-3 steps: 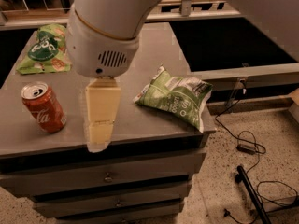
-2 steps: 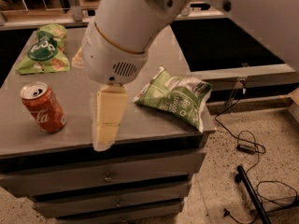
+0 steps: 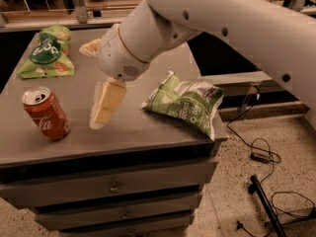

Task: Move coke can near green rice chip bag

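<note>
The coke can [image 3: 45, 113], red with white script and a silver top, stands upright near the front left of the grey cabinet top [image 3: 148, 130]. The green rice chip bag [image 3: 45, 53], bright green with a dark round logo, lies at the back left corner. My gripper [image 3: 105, 105], cream-coloured, hangs from the white arm over the middle of the top. It is to the right of the can, apart from it, and nothing shows in it.
A larger pale green-and-white bag [image 3: 185, 102] lies on the right part of the top. My gripper's other finger shows behind the arm, by the chip bag. Drawers [image 3: 114, 186] are below the top. Cables [image 3: 261, 154] lie on the floor at right.
The arm has swung so its wrist sits lower and further right. The gripper now tilts down-left and sits slightly further back over the top. The can and bags have not moved.
</note>
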Tool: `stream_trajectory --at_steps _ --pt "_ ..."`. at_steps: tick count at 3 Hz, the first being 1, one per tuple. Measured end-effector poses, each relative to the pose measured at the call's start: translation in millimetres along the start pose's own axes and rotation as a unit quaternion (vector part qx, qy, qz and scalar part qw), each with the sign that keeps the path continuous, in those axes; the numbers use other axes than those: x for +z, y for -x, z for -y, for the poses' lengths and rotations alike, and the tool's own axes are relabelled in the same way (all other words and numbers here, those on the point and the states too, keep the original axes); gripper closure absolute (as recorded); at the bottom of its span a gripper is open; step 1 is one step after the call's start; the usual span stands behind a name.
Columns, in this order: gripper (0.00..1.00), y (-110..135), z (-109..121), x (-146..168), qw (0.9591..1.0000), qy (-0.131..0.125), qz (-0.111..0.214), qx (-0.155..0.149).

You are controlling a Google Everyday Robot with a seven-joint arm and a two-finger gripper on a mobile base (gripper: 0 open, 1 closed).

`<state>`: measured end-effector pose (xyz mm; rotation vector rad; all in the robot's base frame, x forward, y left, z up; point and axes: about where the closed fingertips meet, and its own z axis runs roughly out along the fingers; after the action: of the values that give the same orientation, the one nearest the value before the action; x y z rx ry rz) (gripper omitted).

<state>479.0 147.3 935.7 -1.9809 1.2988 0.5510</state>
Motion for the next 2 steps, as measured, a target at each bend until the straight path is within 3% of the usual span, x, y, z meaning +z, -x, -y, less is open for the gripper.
stream_trajectory --at_steps 1,2 --pt "0.00 -1 21 26 0.9987 0.015 0.046 0.013" --pt "0.00 6 27 52 0.9954 0.038 0.084 0.028"
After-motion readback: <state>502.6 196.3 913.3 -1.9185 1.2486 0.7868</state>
